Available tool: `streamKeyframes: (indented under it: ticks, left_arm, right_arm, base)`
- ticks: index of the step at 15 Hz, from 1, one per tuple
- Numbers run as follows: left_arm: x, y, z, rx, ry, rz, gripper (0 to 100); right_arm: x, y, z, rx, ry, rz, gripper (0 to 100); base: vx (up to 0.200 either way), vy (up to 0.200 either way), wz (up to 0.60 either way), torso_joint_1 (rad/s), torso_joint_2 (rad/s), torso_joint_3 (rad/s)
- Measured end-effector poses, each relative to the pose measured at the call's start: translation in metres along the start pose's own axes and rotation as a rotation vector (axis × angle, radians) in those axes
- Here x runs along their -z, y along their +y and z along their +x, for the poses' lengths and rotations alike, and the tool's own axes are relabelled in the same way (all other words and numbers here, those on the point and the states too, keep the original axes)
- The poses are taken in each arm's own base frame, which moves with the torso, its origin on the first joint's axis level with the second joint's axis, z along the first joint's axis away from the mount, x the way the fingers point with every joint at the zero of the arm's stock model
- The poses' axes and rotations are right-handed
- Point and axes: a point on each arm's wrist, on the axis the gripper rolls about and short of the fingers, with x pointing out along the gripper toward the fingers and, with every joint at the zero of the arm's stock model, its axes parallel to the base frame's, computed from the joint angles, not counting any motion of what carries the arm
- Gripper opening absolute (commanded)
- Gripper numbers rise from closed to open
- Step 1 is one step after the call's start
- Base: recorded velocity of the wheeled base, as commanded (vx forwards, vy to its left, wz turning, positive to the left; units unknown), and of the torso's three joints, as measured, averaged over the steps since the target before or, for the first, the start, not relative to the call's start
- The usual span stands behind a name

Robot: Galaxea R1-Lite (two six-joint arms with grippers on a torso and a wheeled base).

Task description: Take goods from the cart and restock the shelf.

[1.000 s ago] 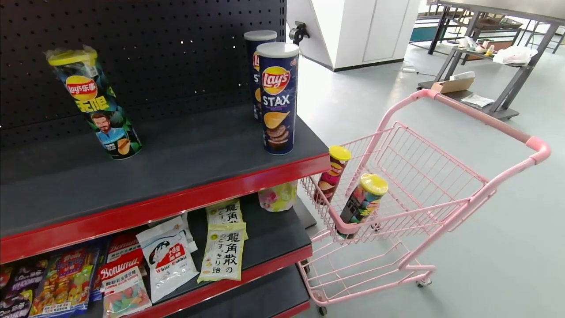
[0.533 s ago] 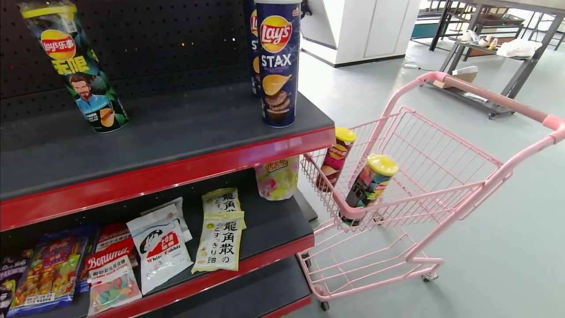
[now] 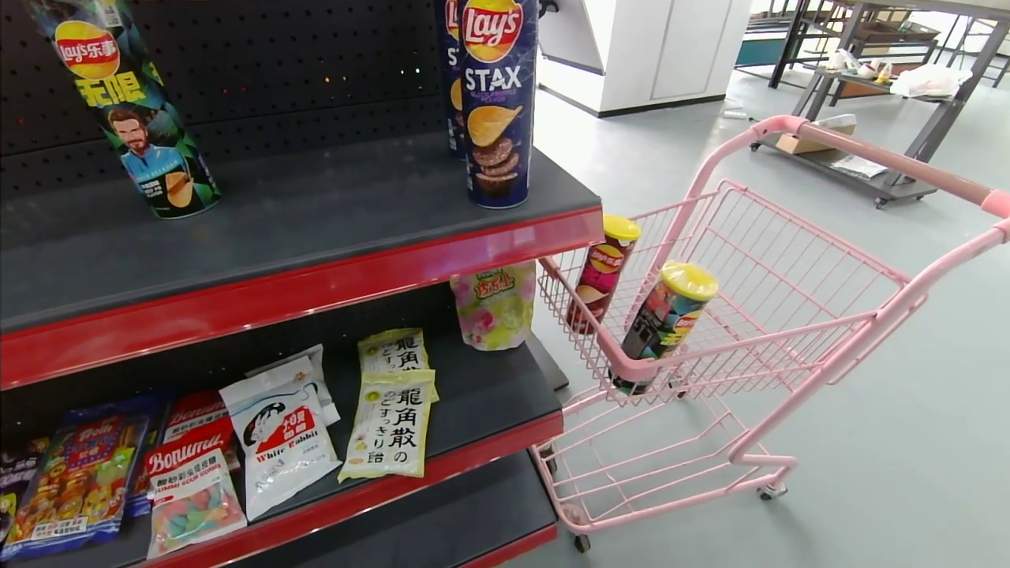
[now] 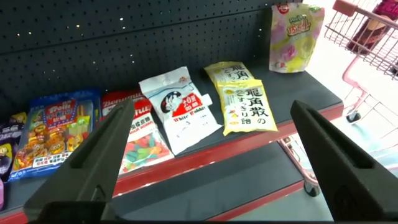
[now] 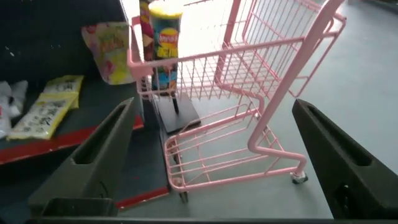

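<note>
A pink wire cart (image 3: 789, 260) stands to the right of the shelf's end. Two chip cans with yellow lids stand upright in its basket: a maroon can (image 3: 601, 272) at the corner nearest the shelf and a dark multicoloured can (image 3: 667, 323) at the front rim. The upper shelf board (image 3: 276, 229) carries two blue cans (image 3: 493, 102) at its right end and a green-black can (image 3: 134, 118) at the left. My left gripper (image 4: 211, 165) is open before the lower shelf's snack bags. My right gripper (image 5: 211, 162) is open, low before the cart (image 5: 273, 81), apart from the multicoloured can (image 5: 165, 46).
The lower shelf holds a white bag (image 3: 280, 438), yellow bags (image 3: 390, 426), a pink-green pouch (image 3: 493, 304) and colourful packs at the left. Metal tables (image 3: 884, 95) stand far back right. Grey floor (image 3: 907, 434) lies free to the right of the cart.
The whole head view has shifted, so shelf and cart sit higher in the picture. The cans and the cart have kept their places.
</note>
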Motion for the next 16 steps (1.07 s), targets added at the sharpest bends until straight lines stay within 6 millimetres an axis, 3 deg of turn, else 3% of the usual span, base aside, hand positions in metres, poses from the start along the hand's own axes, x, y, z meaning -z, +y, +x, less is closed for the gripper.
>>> streamKeyframes:
  ticks: [2,3,6,9,11,13,16]
  left_arm:
    - [0.000,0.000,0.000,0.000,0.000,0.000,100]
    - [0.000,0.000,0.000,0.000,0.000,0.000,100]
    - [0.000,0.000,0.000,0.000,0.000,0.000,100]
    - [0.000,0.000,0.000,0.000,0.000,0.000,100]
    - [0.000,0.000,0.000,0.000,0.000,0.000,100]
    - [0.000,0.000,0.000,0.000,0.000,0.000,100]
    - [0.000,0.000,0.000,0.000,0.000,0.000,100]
  right_arm:
    - [-0.048,0.002,0.014,-0.044,0.010,0.033,100]
    - [-0.069,0.002,0.032,-0.071,0.054,0.043,100]
    - [-0.095,0.004,0.111,-0.155,0.203,0.078,100]
    - [-0.078,0.007,0.192,-0.235,0.303,0.102,100]
    - [-0.058,0.011,0.235,-0.276,0.319,0.112,100]
    - [-0.035,0.018,0.269,-0.315,0.330,0.119,100]
    - [-0.007,0.028,0.300,-0.344,0.387,0.137,100]
  base:
    - [0.000,0.000,0.00,0.000,0.00,0.000]
    - [0.000,0.000,0.00,0.000,0.00,0.000]
    - [0.000,0.000,0.00,0.000,0.00,0.000]
    - [0.000,0.000,0.00,0.000,0.00,0.000]
    - [0.000,0.000,0.00,0.001,0.03,0.001]
    - [0.000,0.000,0.00,0.000,0.00,0.000]
    - [0.000,0.000,0.00,0.000,0.00,0.000]
